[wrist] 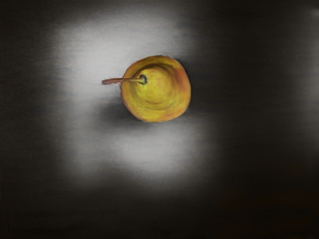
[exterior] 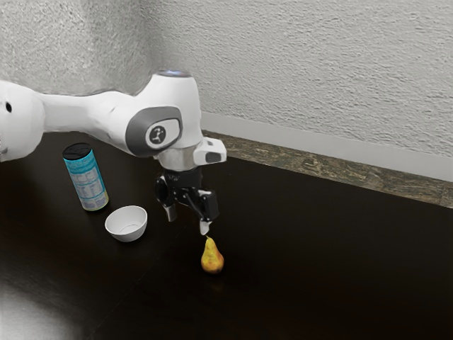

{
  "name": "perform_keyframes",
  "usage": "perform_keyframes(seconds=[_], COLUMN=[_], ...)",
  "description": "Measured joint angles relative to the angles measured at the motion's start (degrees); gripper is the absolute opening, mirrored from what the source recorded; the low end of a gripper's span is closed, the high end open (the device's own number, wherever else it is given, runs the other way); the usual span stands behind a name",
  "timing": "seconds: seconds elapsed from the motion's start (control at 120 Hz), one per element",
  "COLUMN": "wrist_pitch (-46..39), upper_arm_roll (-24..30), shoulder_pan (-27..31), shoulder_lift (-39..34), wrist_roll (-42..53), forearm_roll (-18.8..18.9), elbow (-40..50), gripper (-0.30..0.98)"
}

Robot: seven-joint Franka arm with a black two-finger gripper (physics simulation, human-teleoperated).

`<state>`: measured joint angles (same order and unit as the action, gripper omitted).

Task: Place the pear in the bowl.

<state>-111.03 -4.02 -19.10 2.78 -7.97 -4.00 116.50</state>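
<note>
Black, the table (exterior: 318,283) lies beneath a white arm (exterior: 85,113), its gripper (exterior: 187,220) empty and spread wide. In the exterior view the bowl (exterior: 126,238) sits; at its four o'clock the pear (exterior: 212,261) stands upright. Best to centre over it, lower straight down and squeeze the belly softly, clear of the stem (wrist: 119,80).

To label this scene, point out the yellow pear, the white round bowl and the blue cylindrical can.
Yellow pear (exterior: 212,262): exterior view, wide lower body.
White round bowl (exterior: 126,215): exterior view, inner wall.
Blue cylindrical can (exterior: 87,180): exterior view, printed side.
</note>
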Motion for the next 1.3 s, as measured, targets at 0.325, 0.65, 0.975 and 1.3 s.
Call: perform_keyframes(seconds=[0.325,0.65,0.975,1.3], wrist_pitch=[-12.56,-22.85,-29.11,-31.53], upper_arm_roll=[1.22,2.30,3.44,3.57], shoulder_pan=[5.73,4.93,4.84,4.86], shoulder_lift=[4.09,7.03,8.43,9.88], wrist_roll=[-0.20,2.94,6.24,8.17], forearm_roll=[-3.53,-4.79,-6.39,-8.18], elbow=[5.20,8.97,9.97,10.69], gripper=[0.69,0.69,0.69,0.69])
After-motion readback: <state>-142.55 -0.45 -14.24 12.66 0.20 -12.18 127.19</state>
